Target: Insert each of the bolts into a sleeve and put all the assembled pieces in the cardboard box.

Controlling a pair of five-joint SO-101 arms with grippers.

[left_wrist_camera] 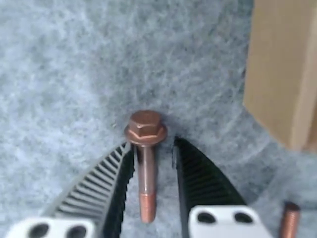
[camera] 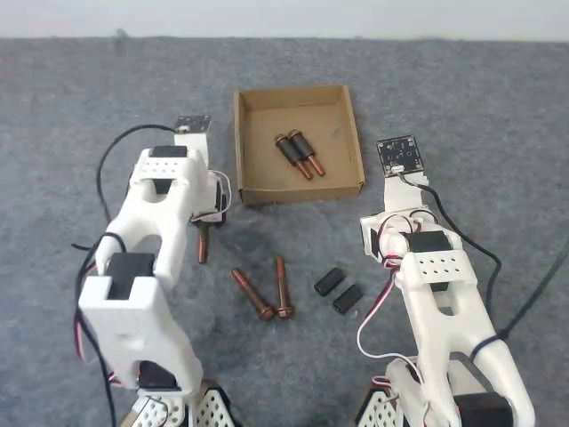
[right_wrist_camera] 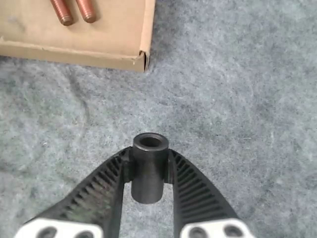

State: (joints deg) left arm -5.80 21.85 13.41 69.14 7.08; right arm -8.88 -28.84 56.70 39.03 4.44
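grey felt mat. left gripper jaws apart, bolt between them; right gripper clamped on sleeve. both parts rigid, smooth, likely light: hold mid-length.

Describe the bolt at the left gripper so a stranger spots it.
Find the cardboard box on the grey mat. Off its near left corner, a copper bolt sits between the left gripper's jaws. The two other loose bolts lie free.
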